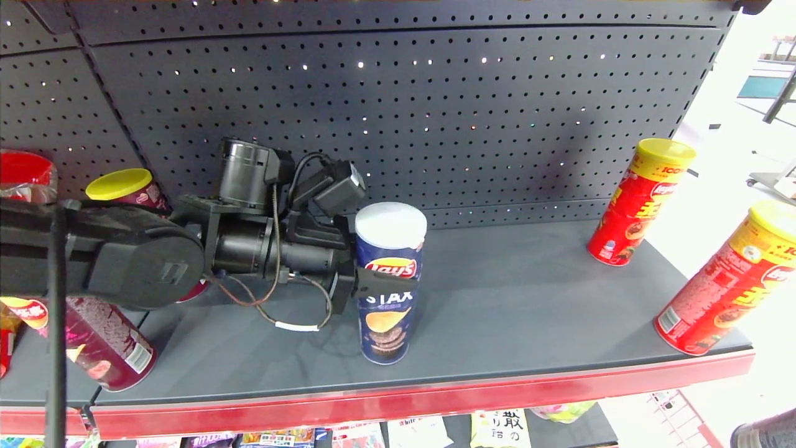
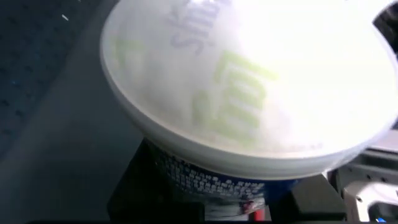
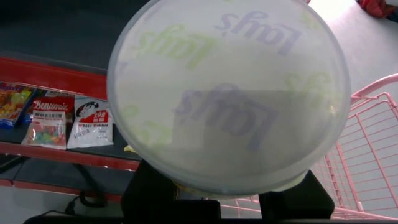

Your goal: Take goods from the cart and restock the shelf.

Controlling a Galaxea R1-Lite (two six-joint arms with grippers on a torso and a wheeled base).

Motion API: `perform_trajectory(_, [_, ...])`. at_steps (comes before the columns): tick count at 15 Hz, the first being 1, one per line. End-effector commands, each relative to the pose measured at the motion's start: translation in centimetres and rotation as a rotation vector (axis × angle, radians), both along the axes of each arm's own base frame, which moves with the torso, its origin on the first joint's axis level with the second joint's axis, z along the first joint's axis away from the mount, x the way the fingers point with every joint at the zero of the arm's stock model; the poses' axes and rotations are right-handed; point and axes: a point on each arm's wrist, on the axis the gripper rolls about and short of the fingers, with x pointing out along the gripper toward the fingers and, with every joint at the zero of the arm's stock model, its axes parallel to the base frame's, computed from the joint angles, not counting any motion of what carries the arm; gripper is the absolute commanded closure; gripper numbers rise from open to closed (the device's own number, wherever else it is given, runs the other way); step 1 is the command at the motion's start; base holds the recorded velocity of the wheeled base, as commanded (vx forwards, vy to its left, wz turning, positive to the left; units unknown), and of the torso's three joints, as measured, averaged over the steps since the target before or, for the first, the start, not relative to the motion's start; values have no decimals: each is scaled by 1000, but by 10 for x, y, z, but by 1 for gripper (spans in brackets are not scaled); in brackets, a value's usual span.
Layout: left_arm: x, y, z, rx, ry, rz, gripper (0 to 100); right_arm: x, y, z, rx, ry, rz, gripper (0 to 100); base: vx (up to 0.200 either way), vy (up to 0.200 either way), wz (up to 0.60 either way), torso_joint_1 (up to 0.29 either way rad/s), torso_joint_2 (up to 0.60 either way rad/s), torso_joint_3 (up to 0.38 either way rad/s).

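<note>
Left arm: lies level across the shelf (image 1: pixel 510 311) from the robot's left, forearm above the board, wrist in line with it.
Left hand (image 1: pixel 373 283): turned sideways and closed around the middle of the blue can (image 1: pixel 387 323), with one dark finger crossing the label.
Blue can: upright, white lid on top, base down at the board near the red front edge (image 1: pixel 435 398), well clear of the pegboard back (image 1: pixel 435 124).
Left wrist view: the same can's lid (image 2: pixel 249 81) sits close under the camera, with dark fingers (image 2: pixel 130 186) pressed to either side of the blue body.
Right hand (image 3: pixel 227 199): clamped on a second can, one finger on each side below its translucent lid (image 3: pixel 230 93). The can's body colour cannot be told.
Right hand position: held over the floor between the pink cart (image 3: pixel 373 162) and a lower shelf carrying snack packets (image 3: pixel 90 121).
Neighbouring stock, right: two red cans with yellow lids, one at the back (image 1: pixel 640 202) and one at the front corner (image 1: pixel 724 280).
Neighbouring stock, left: maroon cans (image 1: pixel 109 342) behind and below the arm.
</note>
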Motion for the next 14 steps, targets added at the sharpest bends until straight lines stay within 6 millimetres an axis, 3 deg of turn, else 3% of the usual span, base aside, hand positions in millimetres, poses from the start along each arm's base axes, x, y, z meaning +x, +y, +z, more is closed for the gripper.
perform_trajectory(1, [-7, -2, -1, 3, 5, -16, 100, -1, 0, 1, 1, -5, -1, 100, 0, 0, 0, 0, 0, 0])
perform_trajectory(4, [-13, -10, -1, -1, 29, -35, 100, -1, 0, 2, 3, -12, -4, 100, 0, 0, 0, 0, 0, 0])
perform_trajectory(14, [-14, -9, -10, 20, 57, -23, 100, -2, -1, 4, 5, -18, -5, 100, 0, 0, 0, 0, 0, 0])
